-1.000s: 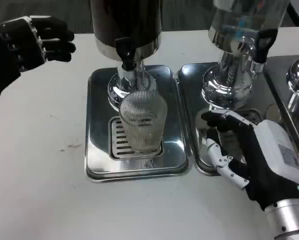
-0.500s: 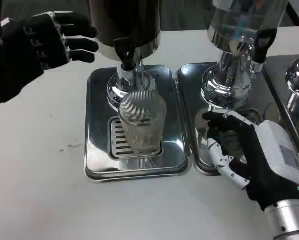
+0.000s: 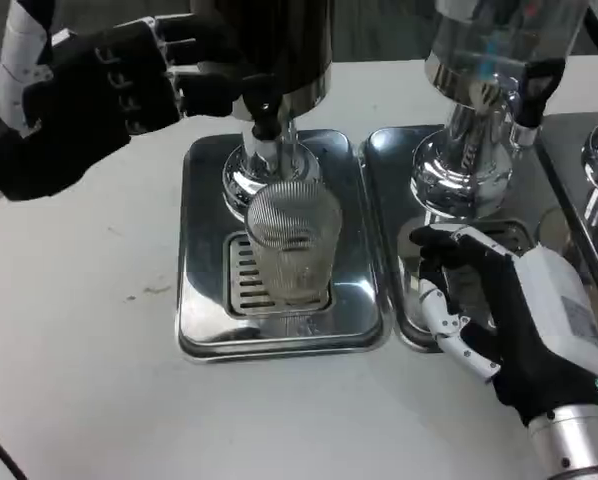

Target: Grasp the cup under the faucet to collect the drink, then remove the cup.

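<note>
I am seeing the left hand [image 3: 99,85] moving in from the table's left edge toward the black faucet [image 3: 263,108]; its fingers are now reaching the dispenser [image 3: 269,40] body, spread and holding nothing. The ribbed cup [image 3: 292,240] is sitting unmoved on the drip tray [image 3: 204,300] grate under the faucet. The right hand [image 3: 504,310] is staying released, fingers apart, over the neighbouring tray [image 3: 384,160].

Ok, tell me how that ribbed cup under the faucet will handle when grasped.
The ribbed cup looks like clear, rigid glass or plastic, so probably stiff. Its ribs may help grip. Standing tall on the slotted grate, it could tip if nudged sideways.
</note>
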